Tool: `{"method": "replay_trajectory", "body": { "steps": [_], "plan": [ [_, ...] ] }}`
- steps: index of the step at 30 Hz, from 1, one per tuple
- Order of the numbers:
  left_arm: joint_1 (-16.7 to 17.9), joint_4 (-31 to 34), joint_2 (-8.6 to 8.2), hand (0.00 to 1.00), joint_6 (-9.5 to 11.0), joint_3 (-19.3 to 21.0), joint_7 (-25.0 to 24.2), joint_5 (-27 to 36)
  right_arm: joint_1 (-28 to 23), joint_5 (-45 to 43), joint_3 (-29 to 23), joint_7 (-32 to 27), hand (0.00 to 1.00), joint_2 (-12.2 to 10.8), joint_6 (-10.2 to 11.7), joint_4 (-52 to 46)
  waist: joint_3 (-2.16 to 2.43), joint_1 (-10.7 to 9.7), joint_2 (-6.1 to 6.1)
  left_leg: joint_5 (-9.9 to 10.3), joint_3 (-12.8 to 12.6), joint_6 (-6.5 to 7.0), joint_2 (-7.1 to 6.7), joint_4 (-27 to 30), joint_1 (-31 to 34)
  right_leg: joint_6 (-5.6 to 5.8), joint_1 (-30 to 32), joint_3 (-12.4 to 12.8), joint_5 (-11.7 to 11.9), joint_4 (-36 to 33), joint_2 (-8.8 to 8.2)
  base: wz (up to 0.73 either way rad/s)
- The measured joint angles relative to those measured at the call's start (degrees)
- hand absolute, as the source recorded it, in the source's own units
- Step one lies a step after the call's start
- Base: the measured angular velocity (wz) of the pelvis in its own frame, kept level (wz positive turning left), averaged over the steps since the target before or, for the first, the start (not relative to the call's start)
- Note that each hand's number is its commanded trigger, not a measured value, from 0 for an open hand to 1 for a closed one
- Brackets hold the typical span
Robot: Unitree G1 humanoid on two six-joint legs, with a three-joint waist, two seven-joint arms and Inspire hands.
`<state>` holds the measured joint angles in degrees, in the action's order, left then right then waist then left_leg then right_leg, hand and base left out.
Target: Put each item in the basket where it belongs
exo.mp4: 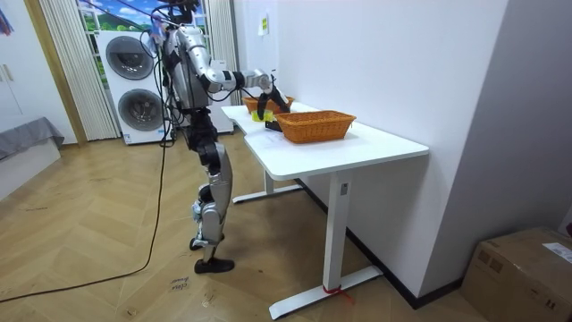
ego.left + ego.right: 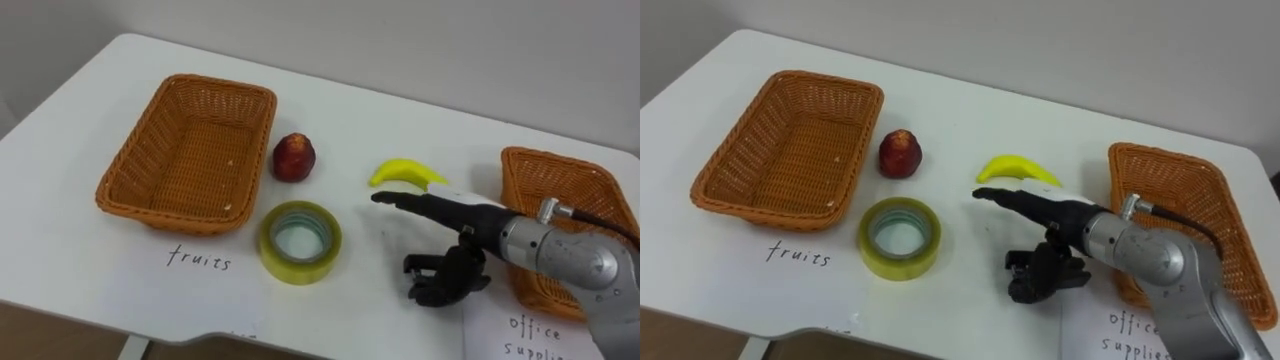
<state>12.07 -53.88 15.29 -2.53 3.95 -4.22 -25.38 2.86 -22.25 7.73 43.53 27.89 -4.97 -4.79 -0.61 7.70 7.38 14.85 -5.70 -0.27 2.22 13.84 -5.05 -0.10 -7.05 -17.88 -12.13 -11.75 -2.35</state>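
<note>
Head stereo downward, room camera afar

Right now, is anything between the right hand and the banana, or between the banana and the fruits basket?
Nothing visible between the right hand and the banana. Toward the fruit basket, the red fruit sits in the path, beside the basket's right wall; the tape roll lies nearer the robot.

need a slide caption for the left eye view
Right robot hand, fingers straight, beside the banana; apple and yellow tape roll lie by the fruits basket.
</note>
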Motion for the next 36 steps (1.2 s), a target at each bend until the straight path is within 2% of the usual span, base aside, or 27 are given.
{"method": "replay_trajectory", "body": {
  "steps": [8, 10, 14, 17, 19, 24, 32, 36],
  "plan": [
    [0.15, 0.0, 0.22, 0.0, -0.02, -0.37, 0.06, 0.04, -0.93, 1.49, 0.0, 2.55, 0.0, 0.01, -0.22, 2.38, 0.08, 0.24, -0.06, 0.0, -0.19, 0.0, 0.05, 0.66, 0.37, -0.04, 0.03, 0.04, 0.03, 0.0, 0.04, 0.0],
    [0.15, -0.01, 0.22, 0.0, -0.06, -0.42, 0.03, 0.06, -1.15, 1.46, 0.0, 3.07, 0.0, 0.01, -0.87, 2.58, 0.08, 0.31, -0.09, 0.0, -0.2, 0.0, 0.05, 0.69, 0.38, -0.07, 0.03, 0.06, 0.06, 0.0, 0.05, 0.0],
    [0.17, 0.05, 0.09, 0.0, -1.17, -0.45, -0.07, 0.04, -2.06, 1.21, -0.02, 3.69, 0.0, 0.02, -2.02, 2.47, 0.3, 0.33, -0.34, 0.0, -0.01, 0.0, 0.05, 0.78, 0.33, -0.11, -0.03, 0.18, 0.09, -0.01, 0.4, 0.0],
    [0.2, 0.11, -0.08, 0.0, -1.27, -0.22, -0.09, -0.06, -2.06, -0.52, -0.04, 3.68, 0.0, 0.02, -2.1, 2.47, 0.64, 0.33, -0.92, 0.0, 0.11, 0.0, 0.07, 0.88, 0.31, -0.09, -0.03, 0.26, 0.14, -0.03, 0.35, 0.0],
    [0.17, 0.42, -0.08, 0.0, -1.32, -0.14, -0.08, 0.0, -2.06, -1.11, -0.04, 3.62, 0.0, 0.02, -2.09, 2.49, 0.71, 0.3, -1.14, 0.0, 0.17, 0.0, 0.05, 0.92, 0.29, -0.09, -0.07, 0.26, 0.14, -0.1, 0.17, 0.0],
    [-0.06, 0.8, -0.14, 0.0, -1.3, 0.24, 0.03, 0.01, -2.05, -3.34, -0.07, 3.3, 0.0, 0.02, -2.03, 2.56, 0.6, 0.16, -1.13, -0.01, 0.41, 0.02, 0.0, 0.79, 0.31, -0.09, -0.19, 0.25, 0.13, -0.44, 0.07, 0.01],
    [-0.04, 0.76, -0.12, 0.0, -1.29, 0.25, 0.08, 1.16, -2.03, -10.85, -0.11, 2.04, 0.0, -0.05, -2.02, 2.34, 0.05, -0.24, -0.29, 0.0, 0.4, 0.03, 0.0, 0.81, 0.48, -0.09, 0.23, 0.37, 0.13, -0.79, 0.35, 0.0],
    [-0.03, 1.02, -0.15, 0.0, -1.24, 0.05, 0.08, 1.11, -1.88, -14.09, -0.14, 1.96, 0.0, -0.05, -2.01, 1.85, 0.02, -0.3, -0.2, 0.0, 0.35, 0.03, 0.0, 0.89, 1.07, -0.09, 0.87, 0.44, 0.13, -0.89, 0.38, 0.0]
  ]
}}
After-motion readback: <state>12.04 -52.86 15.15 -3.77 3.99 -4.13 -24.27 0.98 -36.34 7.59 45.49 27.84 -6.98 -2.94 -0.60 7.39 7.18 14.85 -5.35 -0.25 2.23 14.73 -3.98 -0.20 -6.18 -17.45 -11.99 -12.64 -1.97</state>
